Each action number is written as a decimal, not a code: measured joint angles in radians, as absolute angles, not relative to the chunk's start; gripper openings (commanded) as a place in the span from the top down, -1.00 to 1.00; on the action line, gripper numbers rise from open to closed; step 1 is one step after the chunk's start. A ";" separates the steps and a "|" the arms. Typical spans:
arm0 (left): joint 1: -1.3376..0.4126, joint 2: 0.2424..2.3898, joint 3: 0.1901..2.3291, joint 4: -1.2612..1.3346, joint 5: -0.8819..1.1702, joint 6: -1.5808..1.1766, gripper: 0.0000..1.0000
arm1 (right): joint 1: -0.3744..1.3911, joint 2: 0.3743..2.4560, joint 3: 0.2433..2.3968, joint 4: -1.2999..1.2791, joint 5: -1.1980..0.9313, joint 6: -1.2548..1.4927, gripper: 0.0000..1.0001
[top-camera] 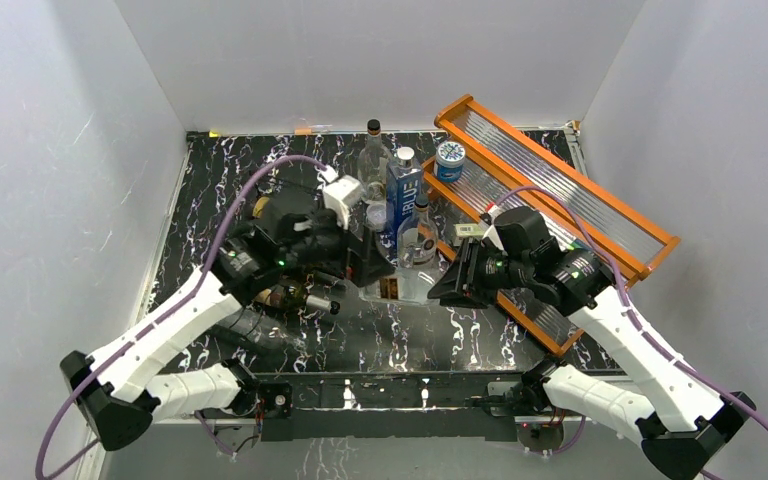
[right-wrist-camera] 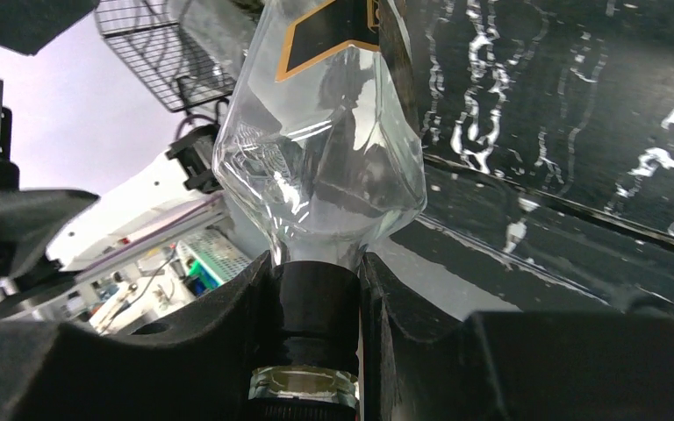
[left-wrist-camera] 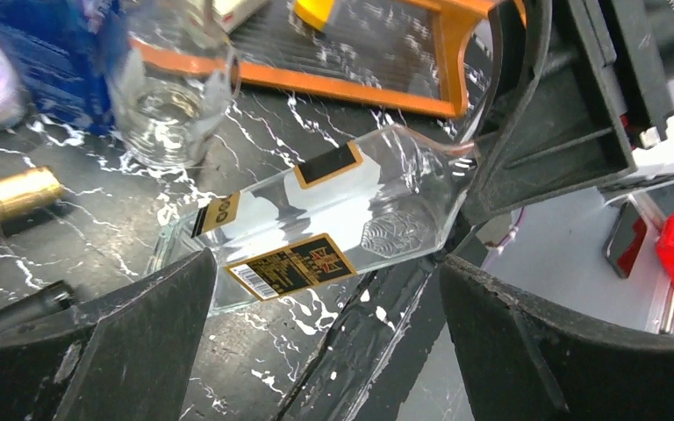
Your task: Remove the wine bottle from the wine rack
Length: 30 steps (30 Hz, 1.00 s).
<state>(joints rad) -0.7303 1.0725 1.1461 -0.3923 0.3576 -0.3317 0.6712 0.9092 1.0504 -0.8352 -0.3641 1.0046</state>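
Observation:
A clear wine bottle (top-camera: 412,284) with black-and-gold labels lies slanted between my two grippers, its base low near the tabletop. My right gripper (top-camera: 448,284) is shut on the bottle's black neck (right-wrist-camera: 316,294); the glass shoulder (right-wrist-camera: 316,158) fills the right wrist view. My left gripper (top-camera: 365,262) is open, and its fingers (left-wrist-camera: 140,338) stand apart on the near side of the bottle's body (left-wrist-camera: 316,228) without touching it. A patch of a wire basket off the table shows behind the bottle. In the top view the rack is mostly hidden under my left arm.
An orange wood-framed ribbed shelf (top-camera: 560,190) lies at the back right with a blue-lidded tin (top-camera: 449,160) on it. A blue carton (top-camera: 403,190), upright clear bottles (top-camera: 373,160) and a glass (left-wrist-camera: 171,96) stand behind the bottle. A gold-capped bottle (left-wrist-camera: 9,197) lies left.

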 measured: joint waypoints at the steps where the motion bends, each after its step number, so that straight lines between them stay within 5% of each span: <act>1: -0.769 1.084 1.134 -0.373 0.330 -0.333 -0.96 | 0.670 0.910 1.050 -0.859 -0.355 0.989 1.00; 14: -1.221 1.093 0.875 -0.062 0.023 -0.027 -0.96 | 0.668 1.004 1.171 -1.119 -0.254 0.775 1.00; 25: -1.318 1.278 0.776 0.316 -0.178 0.242 -0.96 | 0.668 1.055 1.229 -1.185 -0.221 0.686 1.00; 30: -1.318 1.369 0.777 0.381 -0.240 0.281 -0.63 | 0.668 1.068 1.245 -1.188 -0.213 0.673 1.00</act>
